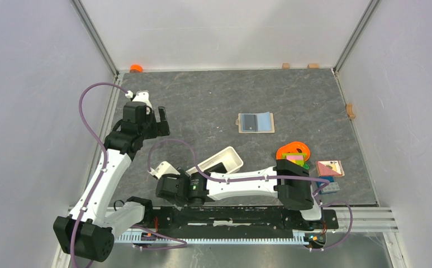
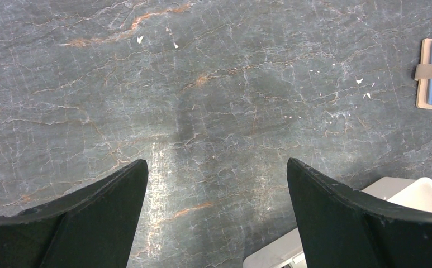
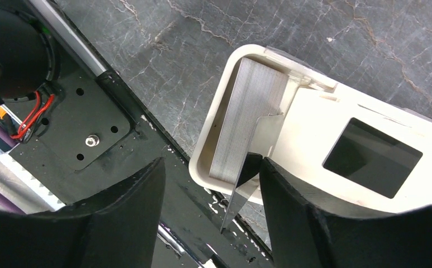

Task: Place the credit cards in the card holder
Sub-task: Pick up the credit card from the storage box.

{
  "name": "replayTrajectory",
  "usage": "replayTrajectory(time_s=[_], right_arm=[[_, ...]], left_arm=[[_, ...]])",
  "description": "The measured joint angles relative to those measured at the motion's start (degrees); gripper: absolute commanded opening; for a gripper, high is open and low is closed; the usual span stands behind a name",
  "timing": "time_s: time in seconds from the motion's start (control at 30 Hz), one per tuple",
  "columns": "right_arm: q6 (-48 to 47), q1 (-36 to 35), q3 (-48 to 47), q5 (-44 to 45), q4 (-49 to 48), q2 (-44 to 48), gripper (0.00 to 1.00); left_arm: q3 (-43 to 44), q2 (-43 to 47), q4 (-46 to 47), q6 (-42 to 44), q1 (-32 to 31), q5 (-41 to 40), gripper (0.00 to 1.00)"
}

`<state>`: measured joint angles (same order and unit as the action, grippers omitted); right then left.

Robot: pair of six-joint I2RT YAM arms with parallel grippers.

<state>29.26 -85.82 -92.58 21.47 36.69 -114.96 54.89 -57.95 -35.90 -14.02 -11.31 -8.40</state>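
dark grey, stone-patterned tabletop (image 1: 202,95) carries everything here. by its left edge, toward the far corner, the left gripper (image 2: 216,166) hangs high over bare surface, fingers spread wide and gripping nothing. i judge it sits there to keep out of the other arm's way.

further right, close to the near edge and left of centre, the white card holder (image 3: 314,128) lies slanted, one end pointing at that edge. the right arm stretches in from the right along the near edge, so the right gripper (image 3: 210,164) looks down on that end, where a row of cards stands packed on edge. a credit card (image 3: 250,167) stands on edge between the two fingers, its far end over the packed compartment. it sits close against the finger nearer the holder's long body, with a clear gap to the other finger, so the jaws are apart and not clamped on it. the upright pose probably suits the row, whose cards already stand on edge. whether the card touches them i cannot tell.

along the holder lies a black rectangle (image 3: 373,164), either another card or an opening; i cannot tell which. near the tabletop's middle rests a tan wallet (image 1: 256,122), and an orange bowl (image 1: 293,151) sits toward the right edge.
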Motion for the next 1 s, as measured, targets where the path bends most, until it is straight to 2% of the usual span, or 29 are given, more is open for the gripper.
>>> replayTrajectory(time_s=[0.17, 0.5, 0.67, 0.77, 1.0], right_arm=[[-0.2, 0.0, 0.0, 0.7, 0.3, 0.0, 0.60], [-0.2, 0.0, 0.1, 2.3, 0.2, 1.1, 0.48], [-0.1, 0.0, 0.1, 3.0, 0.0, 1.9, 0.27], [-0.3, 0.0, 0.1, 4.0, 0.2, 2.3, 0.19], [-0.6, 0.0, 0.1, 5.7, 0.3, 3.5, 0.17]], left_arm=[[0.0, 0.0, 0.0, 0.0, 0.0, 0.0, 1.00], [0.0, 0.0, 0.0, 0.0, 0.0, 0.0, 1.00], [0.0, 0.0, 0.0, 0.0, 0.0, 0.0, 1.00], [0.0, 0.0, 0.0, 0.0, 0.0, 0.0, 1.00], [-0.5, 0.0, 0.0, 0.0, 0.0, 0.0, 1.00]])
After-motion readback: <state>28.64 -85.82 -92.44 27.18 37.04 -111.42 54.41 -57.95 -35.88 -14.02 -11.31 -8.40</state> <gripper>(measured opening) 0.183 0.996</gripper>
